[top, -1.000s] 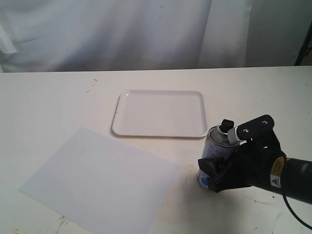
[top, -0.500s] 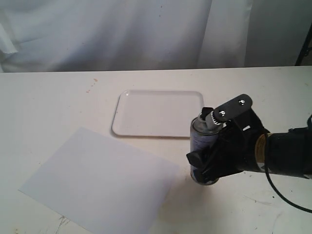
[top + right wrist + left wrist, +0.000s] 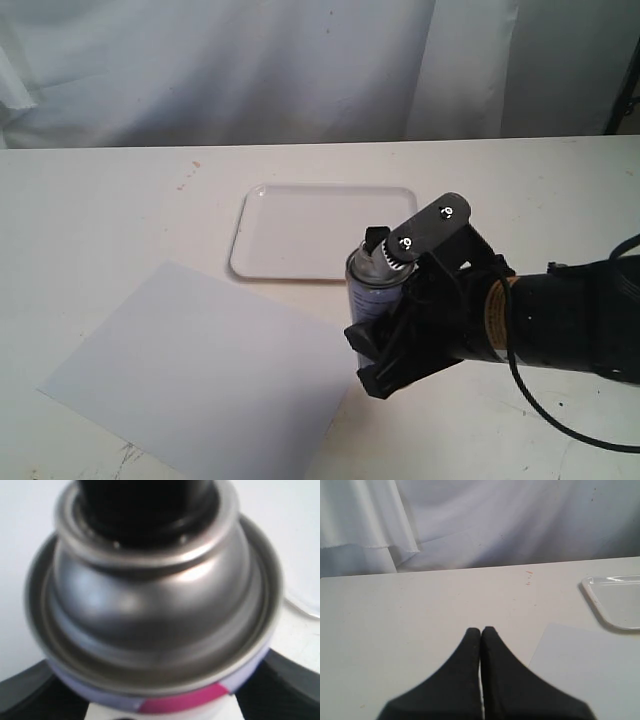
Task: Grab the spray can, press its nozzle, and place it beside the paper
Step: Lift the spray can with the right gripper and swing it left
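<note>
- The right arm's jaws are clenched around the small silvery metal spray can, one black finger on each side of its lower body; the right wrist view shows both fingers pressed against the can, with a pink and a pale lilac band of the label between them.
- The tiny black plastic nozzle tops the can's silver dome, and a black bar with two bright screws on the arm's end lies just beside it. I cannot tell whether they touch.
- The can sits right of centre in the lower half of the exterior frame, close to upright. The jaws hide its base, so I cannot tell whether it rests on the table.
- The large thin white rectangular sheet of paper lies flat at lower left, its right corner just beside the can.
- The white rimmed plastic tray with rounded corners lies at centre, just behind the can.
- The left arm's jaws are pressed together on nothing, above bare table in the left wrist view.
- The off-white table carries everything, with faint orange specks at upper left.
- A white cloth backdrop fills the top of the frame.
</note>
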Robot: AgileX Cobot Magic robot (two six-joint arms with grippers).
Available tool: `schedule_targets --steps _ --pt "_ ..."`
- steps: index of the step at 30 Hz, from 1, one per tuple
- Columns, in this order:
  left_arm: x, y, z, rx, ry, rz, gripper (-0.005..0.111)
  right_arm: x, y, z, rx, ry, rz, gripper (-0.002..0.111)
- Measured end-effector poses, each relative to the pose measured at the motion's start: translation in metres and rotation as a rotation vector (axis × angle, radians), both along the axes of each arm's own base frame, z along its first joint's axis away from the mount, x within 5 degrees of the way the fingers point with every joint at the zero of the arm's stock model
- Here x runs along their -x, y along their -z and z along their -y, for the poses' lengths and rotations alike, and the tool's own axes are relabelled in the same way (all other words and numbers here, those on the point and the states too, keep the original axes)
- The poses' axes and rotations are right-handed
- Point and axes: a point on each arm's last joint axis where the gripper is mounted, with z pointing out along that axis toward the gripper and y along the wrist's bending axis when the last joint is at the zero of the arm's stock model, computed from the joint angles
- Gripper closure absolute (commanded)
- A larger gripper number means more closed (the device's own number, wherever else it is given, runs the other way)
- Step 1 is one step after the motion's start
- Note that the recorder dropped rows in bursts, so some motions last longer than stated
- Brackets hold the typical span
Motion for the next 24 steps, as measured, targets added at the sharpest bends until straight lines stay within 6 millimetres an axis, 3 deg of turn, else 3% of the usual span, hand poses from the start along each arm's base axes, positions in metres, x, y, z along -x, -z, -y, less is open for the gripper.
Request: schedule_targets --steps 13,24 --pt "0.000 -0.002 0.000 -0.001 -0.002 0.025 0.107 0.004 -0.012 -0.001 -0.052 -0.007 0.018 0.108" --pt "0.003 -0.044 -0.003 -0.005 -0.033 0.490 0.107 -0.003 -0.024 -0.007 -0.055 -0.015 0.061 0.108"
